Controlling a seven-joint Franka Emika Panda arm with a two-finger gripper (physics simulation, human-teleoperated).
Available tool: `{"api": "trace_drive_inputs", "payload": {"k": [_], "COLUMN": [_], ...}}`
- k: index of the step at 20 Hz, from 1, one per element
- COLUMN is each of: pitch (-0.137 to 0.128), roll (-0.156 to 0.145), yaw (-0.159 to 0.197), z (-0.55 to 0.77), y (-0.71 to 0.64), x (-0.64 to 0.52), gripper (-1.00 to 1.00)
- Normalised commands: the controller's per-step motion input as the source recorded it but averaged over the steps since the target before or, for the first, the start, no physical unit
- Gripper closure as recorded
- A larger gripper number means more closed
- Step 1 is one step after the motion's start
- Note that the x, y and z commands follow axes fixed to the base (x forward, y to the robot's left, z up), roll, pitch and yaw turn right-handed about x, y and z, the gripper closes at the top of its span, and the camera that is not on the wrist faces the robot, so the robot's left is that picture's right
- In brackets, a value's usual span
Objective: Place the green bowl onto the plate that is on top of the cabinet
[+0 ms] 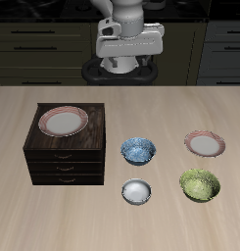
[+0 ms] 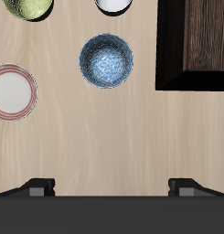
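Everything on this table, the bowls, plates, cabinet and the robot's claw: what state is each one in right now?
green bowl: upright, empty, on the table.
blue patterned bowl: upright, empty, beside the cabinet.
white-grey bowl: upright, empty.
plate: on top of the cabinet, bare.
second plate: on the table, bare.
cabinet: drawers all shut.
gripper: open, holding nothing, above the table.

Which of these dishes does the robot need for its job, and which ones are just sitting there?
Needed:
- round olive-green speckled bowl
- red-rimmed white plate on the cabinet
- dark brown wooden three-drawer cabinet

Just sitting there:
- blue patterned bowl
- small white-grey bowl
- second red-rimmed plate on the table
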Motion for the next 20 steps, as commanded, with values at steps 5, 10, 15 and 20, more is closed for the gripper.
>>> {"api": "trace_drive_inputs", "payload": {"k": [5, 10, 15, 20], "pitch": [0.002, -0.014, -0.004, -0.008], "roll": [-0.021, 0.007, 0.019, 0.039], "yaw": [-0.022, -0.004, -0.013, -0.010], "z": [0.08, 0.10, 0.10, 0.07], "y": [0.11, 0.17, 0.16, 0.22], "x": [0.48, 0.44, 0.34, 0.29], "gripper": [-1.00, -1.00, -1.00, -1.00]}}
